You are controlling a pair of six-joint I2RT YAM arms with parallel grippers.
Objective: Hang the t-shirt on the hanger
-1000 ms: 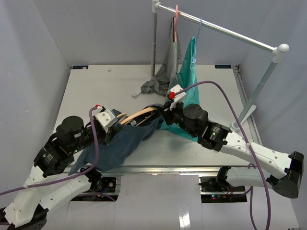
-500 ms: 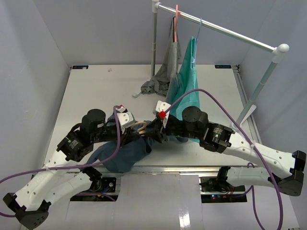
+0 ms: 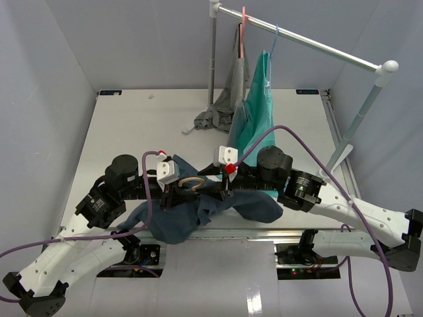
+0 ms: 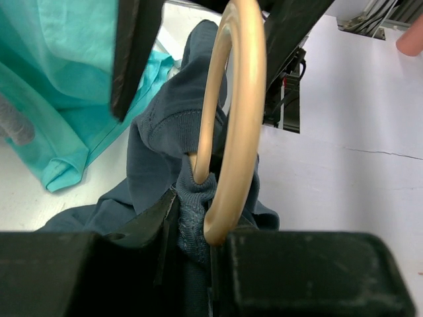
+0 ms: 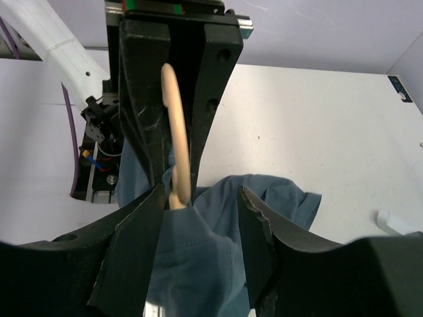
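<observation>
Most of the hanger [image 4: 241, 112] is lost to me. From above only a tan curve of it shows, in the lower centre of the frame. The rest is buried in the t-shirt [image 3: 182, 221], so I cannot say how far the cloth sits over its shoulders. The t-shirt lies bunched at the near edge of the table [image 3: 132, 125], with one fold trailing right under my right arm, which covers part of it. In my left wrist view the bottom of the frame is a black blur of my own fingers. The tan curve runs down into them, with a ribbed edge of the t-shirt pushed through its loop; just where my pads meet the hanger is cut off. My left gripper [image 3: 180, 191] is closed narrow on the hanger. The right wrist view shows it face on, in the upper left, with the tan strip pinched between two black fingers. My right gripper [image 5: 201, 191] stands open and grips nothing. Its fingers [image 5: 135, 244] are well apart at the bottom of that frame with dark blue cloth lying in the gap, and I cannot tell whether the cloth touches the pads. Seen from the left wrist, they stand either side of the tan curve at the top, and a green garment [image 4: 59, 86] fills the upper left.
</observation>
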